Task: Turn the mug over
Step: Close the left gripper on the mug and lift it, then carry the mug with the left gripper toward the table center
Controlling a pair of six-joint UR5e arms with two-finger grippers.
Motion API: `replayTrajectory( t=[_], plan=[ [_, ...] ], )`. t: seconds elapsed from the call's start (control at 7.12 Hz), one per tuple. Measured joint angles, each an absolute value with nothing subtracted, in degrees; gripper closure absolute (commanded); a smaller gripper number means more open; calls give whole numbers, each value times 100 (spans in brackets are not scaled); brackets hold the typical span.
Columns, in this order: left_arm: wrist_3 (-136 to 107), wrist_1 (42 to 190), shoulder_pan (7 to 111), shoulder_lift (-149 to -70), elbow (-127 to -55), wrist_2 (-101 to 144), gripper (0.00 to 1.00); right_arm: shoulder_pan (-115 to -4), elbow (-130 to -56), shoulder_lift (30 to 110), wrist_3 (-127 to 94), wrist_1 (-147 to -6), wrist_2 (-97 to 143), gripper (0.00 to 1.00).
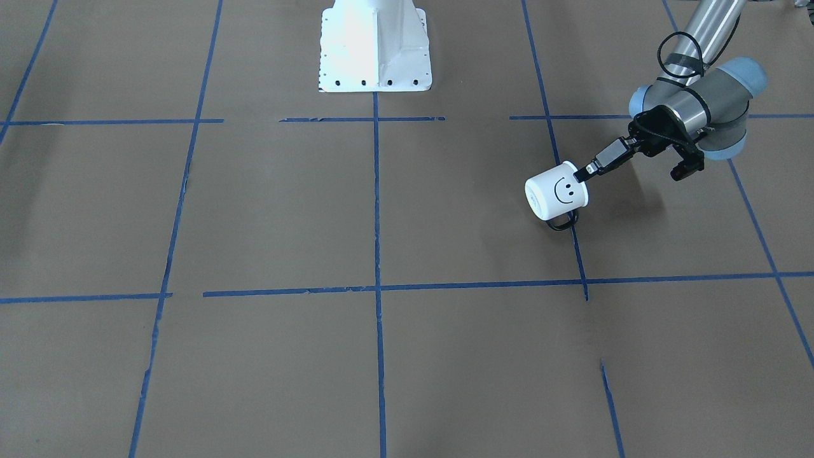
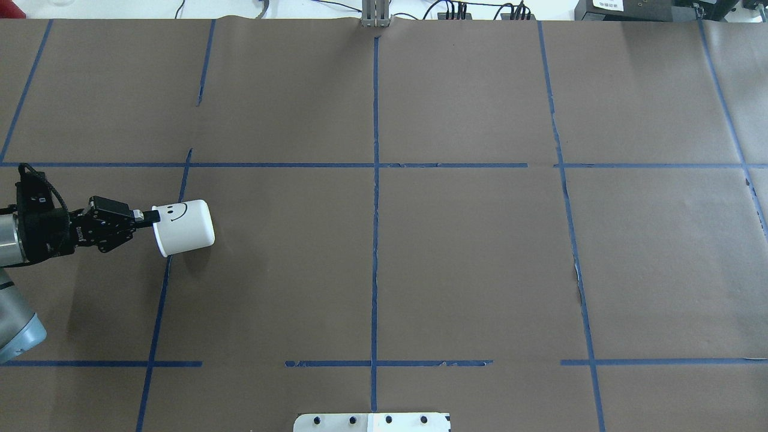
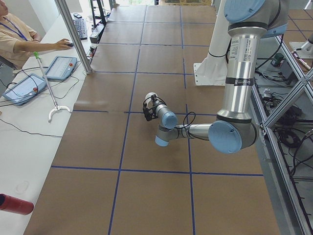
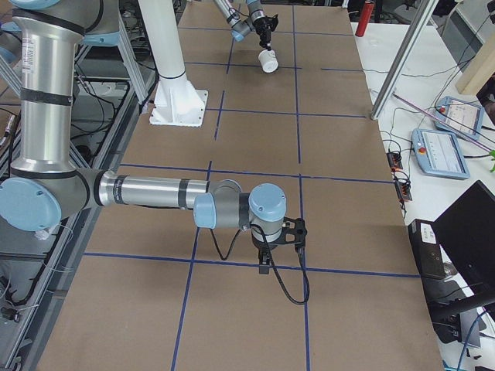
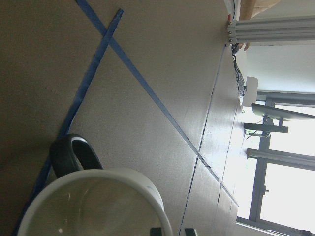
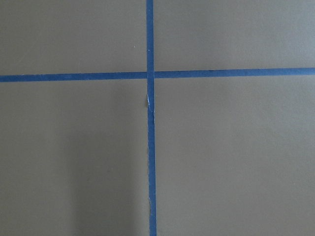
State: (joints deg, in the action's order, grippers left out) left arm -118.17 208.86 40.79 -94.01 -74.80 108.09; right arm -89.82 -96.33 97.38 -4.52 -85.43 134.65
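Observation:
The white mug [image 1: 556,191] with a black smiley face lies tipped on its side, base pointing away from my left arm, dark loop handle [image 1: 563,222] underneath, close to the table. My left gripper [image 1: 582,173] is shut on the mug's rim. The overhead view shows the mug [image 2: 183,227] at the table's left with the gripper [image 2: 150,217] at its rim. The left wrist view looks into the mug's opening [image 5: 93,196], handle [image 5: 69,155] beside it. My right gripper [image 4: 264,263] hangs over bare paper far from the mug; it is open.
Brown paper with blue tape lines [image 2: 375,180] covers the table. The white robot base [image 1: 375,44] stands at the middle of my edge. A side desk with tablets [image 3: 61,66] and a metal post [image 3: 73,34] runs along the far side.

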Motion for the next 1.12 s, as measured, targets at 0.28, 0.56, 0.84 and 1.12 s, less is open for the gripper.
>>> replayTrajectory(
  t=[0.28,0.56,0.84,1.12],
  plan=[
    [-11852,20283,4091,-9380,-8016,10839,100,-8982,-9636,9738,-451,-8543,13465,0],
    [-11835,18068,4081,-9649,-9082,10840,100,-8982,-9639,9736,-451,-8543,13465,0],
    [-11657,15659,4016,-10623,-9506,10828,100,-8982,-9641,9736,-449,-8543,13465,0],
    [-11315,13378,3752,-11675,-9544,10761,100,-8982,-9639,9738,-452,-8543,13465,0]
  ],
)
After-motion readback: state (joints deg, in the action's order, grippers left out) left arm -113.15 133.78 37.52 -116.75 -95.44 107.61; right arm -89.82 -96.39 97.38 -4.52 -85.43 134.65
